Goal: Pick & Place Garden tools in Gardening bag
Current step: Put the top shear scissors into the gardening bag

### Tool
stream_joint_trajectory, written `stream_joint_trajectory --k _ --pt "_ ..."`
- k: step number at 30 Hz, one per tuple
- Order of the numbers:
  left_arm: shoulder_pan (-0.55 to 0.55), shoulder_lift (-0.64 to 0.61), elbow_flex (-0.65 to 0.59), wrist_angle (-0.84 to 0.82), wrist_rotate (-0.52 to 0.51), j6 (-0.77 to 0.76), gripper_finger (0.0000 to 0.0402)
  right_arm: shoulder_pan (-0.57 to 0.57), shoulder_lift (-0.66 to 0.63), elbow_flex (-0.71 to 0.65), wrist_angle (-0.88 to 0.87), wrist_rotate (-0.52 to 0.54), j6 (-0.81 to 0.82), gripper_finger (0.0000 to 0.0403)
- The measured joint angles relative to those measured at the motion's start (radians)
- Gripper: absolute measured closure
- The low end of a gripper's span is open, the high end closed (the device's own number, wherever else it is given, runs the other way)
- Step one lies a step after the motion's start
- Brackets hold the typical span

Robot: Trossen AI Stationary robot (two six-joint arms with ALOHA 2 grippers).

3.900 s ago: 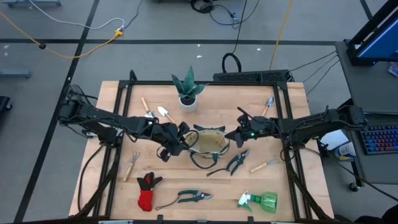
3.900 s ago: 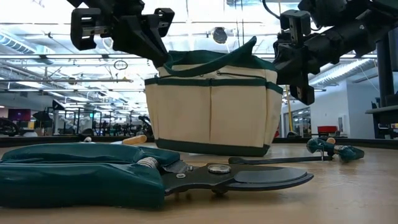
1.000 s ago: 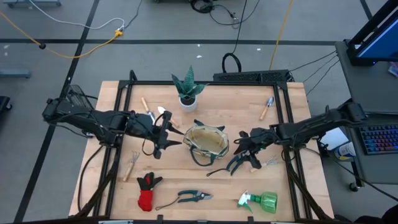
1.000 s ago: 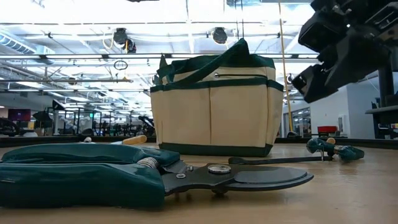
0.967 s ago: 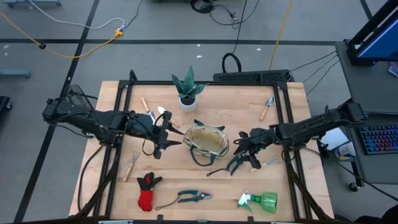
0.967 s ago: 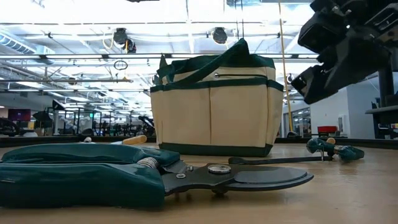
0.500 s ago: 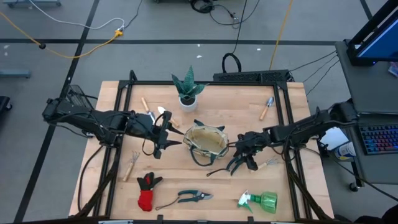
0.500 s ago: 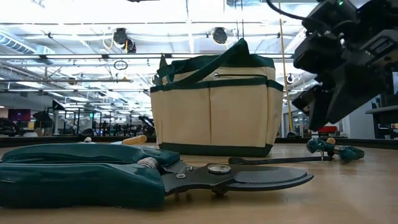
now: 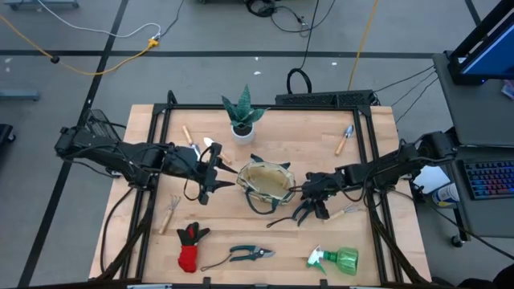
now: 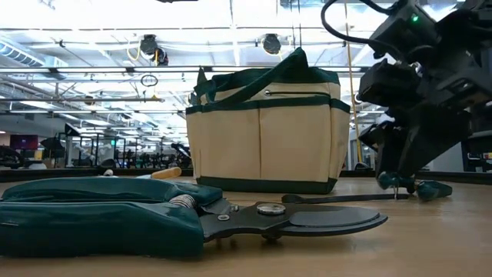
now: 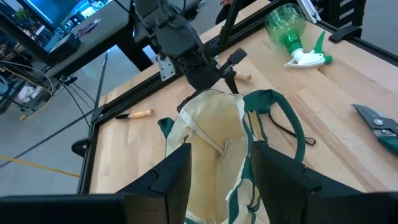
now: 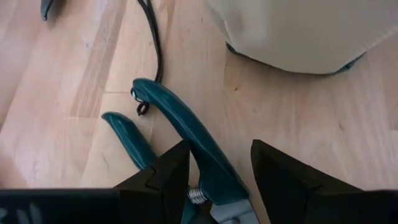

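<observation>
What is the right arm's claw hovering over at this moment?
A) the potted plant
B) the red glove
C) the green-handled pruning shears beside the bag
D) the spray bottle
C: the right gripper has its open jaws straddling the pruning shears, right beside the gardening bag.

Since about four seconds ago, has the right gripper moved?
Yes. The right gripper has dropped from beside the gardening bag rim toward the pruning shears lying nearer the table's front.
</observation>
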Motion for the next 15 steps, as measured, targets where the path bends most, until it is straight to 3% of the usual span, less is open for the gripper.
stream_joint_trajectory --k 15 --pt "0.000 0.000 0.000 0.000 0.000 0.000 0.0231 0.001 0.044 0.002 -0.022 -0.002 -0.038 0.0247"
